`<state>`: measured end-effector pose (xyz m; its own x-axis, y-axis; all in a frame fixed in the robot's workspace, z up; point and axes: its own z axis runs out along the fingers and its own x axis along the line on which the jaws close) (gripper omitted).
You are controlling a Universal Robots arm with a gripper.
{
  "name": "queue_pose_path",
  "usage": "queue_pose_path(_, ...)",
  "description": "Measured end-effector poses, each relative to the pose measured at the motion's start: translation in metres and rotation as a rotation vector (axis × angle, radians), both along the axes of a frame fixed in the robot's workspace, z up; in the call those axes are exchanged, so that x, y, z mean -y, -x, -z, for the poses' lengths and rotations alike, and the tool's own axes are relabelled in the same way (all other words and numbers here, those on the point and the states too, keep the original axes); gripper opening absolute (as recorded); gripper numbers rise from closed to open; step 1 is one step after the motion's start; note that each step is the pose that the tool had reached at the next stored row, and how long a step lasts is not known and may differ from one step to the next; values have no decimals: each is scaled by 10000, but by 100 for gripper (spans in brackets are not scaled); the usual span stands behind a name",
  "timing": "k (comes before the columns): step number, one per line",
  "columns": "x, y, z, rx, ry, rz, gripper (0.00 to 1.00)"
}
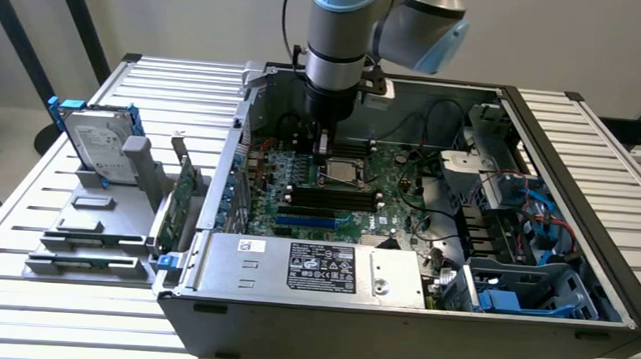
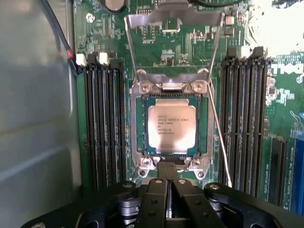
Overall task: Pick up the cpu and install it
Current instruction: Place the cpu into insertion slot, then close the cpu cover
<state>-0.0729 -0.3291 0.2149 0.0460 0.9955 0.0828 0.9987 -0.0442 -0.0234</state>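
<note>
Ext. view: gripper (image 1: 322, 153) low inside PC case (image 1: 400, 333), tips at motherboard (image 1: 402, 163) socket.
Wrist view: cpu (image 2: 171, 127) lying flat in socket, load frame (image 2: 173, 19) raised; fingers (image 2: 156, 190) clenched, empty, just beside cpu edge.
Judged: keep chip flush, no sideways nudge.

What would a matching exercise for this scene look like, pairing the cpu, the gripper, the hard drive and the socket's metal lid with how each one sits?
1. cpu
2. gripper
3. hard drive
4. metal lid

a. upright in the grey rack outside the case
b. shut, at the socket's edge
c. flipped up
d. flat in the socket

Pairs: 1-d, 2-b, 3-a, 4-c.
</note>
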Motion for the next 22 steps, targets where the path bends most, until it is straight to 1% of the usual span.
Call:
queue_pose_path(3, 5, 52, -5, -75, 1, 0, 11)
queue_pose_path(7, 5, 61, -6, -79, -9, 0, 11)
queue_pose_path(22, 5, 61, -5, -77, -139, 2, 11)
